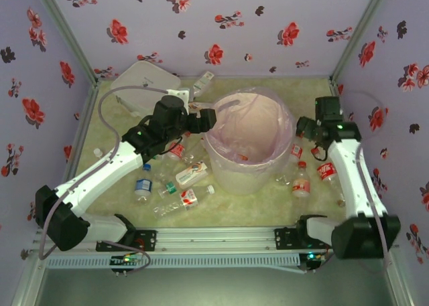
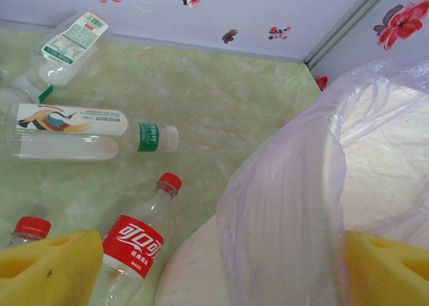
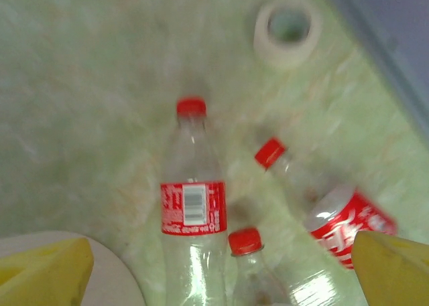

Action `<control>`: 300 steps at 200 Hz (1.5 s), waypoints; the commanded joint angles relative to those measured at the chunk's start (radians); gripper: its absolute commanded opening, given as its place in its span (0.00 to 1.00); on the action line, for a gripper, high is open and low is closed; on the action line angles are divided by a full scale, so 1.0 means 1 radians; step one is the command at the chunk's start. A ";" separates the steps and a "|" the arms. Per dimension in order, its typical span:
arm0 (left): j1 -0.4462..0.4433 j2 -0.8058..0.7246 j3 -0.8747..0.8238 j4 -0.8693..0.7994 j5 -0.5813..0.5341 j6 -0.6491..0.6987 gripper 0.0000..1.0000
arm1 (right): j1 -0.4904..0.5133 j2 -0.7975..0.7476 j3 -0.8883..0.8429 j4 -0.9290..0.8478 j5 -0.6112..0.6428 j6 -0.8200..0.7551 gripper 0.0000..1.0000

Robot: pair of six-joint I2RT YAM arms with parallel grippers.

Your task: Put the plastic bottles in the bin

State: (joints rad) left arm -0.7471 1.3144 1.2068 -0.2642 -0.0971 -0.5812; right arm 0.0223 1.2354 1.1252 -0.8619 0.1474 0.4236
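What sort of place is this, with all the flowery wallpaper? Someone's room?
Likely not a room but a staged test booth: flowered walls box in one table, two robot arms are bolted to a metal rail at its edge, and plastic bottles lie scattered around a bag-lined bin.

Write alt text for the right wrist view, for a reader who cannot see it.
Three clear plastic bottles with red caps, two showing red labels, lie on a pale green table. A white ring lies beyond them; the yellow pads of the open right gripper frame the bottom corners.
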 commanded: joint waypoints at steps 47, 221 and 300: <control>-0.006 -0.001 -0.026 -0.010 -0.026 0.016 0.90 | -0.009 0.299 -0.114 0.263 -0.203 0.033 0.99; -0.004 0.021 -0.018 -0.019 -0.035 0.014 0.91 | -0.072 0.173 0.083 0.158 -0.185 -0.003 0.49; -0.003 0.014 -0.021 -0.019 -0.032 0.019 0.92 | -0.081 -0.150 0.459 0.072 -0.022 -0.040 0.34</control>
State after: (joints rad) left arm -0.7475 1.3167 1.2011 -0.2539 -0.0978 -0.5816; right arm -0.0544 1.1473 1.4807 -0.7612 0.0513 0.4114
